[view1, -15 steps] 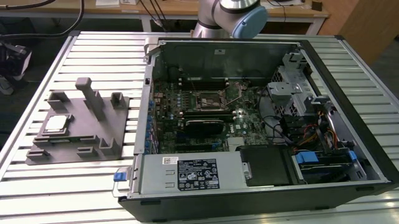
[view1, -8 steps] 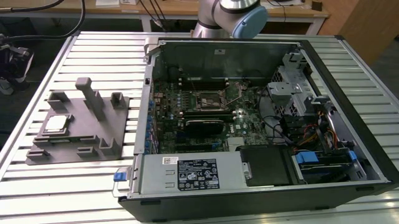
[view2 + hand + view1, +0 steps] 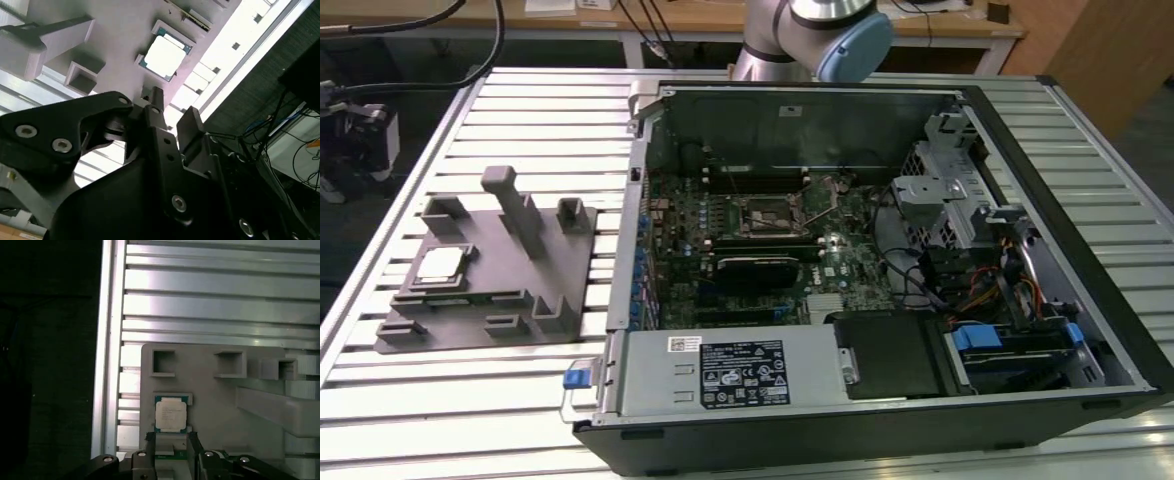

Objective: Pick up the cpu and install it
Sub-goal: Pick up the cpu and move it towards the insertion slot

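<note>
Cpu (image 3: pixel 440 265) lies flat in its shallow pocket on the grey tray (image 3: pixel 487 275), at the exterior view's left of the open computer case (image 3: pixel 881 420). In both wrist views the gripper (image 3: pixel 172 440) hangs near it with its fingers apart and nothing between them. To grip well, I judge the fingers should meet two opposite edges of the cpu squarely, as the pocket rim is close around it and the upright posts (image 3: pixel 520 220) just beside could catch the gripper; the socket (image 3: pixel 765 212) is well apart, inside the case.
</note>
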Robot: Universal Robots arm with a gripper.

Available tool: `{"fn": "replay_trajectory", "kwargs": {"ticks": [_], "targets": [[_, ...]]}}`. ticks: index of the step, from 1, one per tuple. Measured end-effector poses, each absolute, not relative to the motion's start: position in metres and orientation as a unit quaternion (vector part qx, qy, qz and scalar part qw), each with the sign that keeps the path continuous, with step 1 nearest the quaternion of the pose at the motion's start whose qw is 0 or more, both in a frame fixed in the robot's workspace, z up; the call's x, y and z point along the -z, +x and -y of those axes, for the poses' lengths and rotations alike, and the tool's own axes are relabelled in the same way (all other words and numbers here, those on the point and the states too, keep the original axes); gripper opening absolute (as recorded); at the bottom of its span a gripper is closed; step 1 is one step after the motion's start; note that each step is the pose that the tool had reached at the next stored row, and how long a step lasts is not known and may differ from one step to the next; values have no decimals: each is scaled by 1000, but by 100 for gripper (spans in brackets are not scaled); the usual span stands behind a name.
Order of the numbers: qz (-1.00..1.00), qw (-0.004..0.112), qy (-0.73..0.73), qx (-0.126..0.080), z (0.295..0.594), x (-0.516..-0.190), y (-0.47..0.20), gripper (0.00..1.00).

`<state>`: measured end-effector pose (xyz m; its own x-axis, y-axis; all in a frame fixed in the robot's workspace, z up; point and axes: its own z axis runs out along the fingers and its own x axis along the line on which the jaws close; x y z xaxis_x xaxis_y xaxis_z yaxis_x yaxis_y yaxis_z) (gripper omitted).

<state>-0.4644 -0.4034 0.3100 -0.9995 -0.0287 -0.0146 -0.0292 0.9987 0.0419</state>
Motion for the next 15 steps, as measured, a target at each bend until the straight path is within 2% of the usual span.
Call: {"fn": "replay_trajectory", "kwargs": {"ticks": [1,2,4,7,8,15], "targets": [[-1000,7,-16,-21,403,-308,-464,41],[-1000,7,-17,-21,404,-306,-464,41],[-1000,7,-19,-21,404,-303,-464,52],[-1000,7,-21,-21,406,-297,-464,58],[-1000,7,-21,-21,406,-296,-464,64],[-1000,7,-21,-21,407,-283,-463,64]]}}
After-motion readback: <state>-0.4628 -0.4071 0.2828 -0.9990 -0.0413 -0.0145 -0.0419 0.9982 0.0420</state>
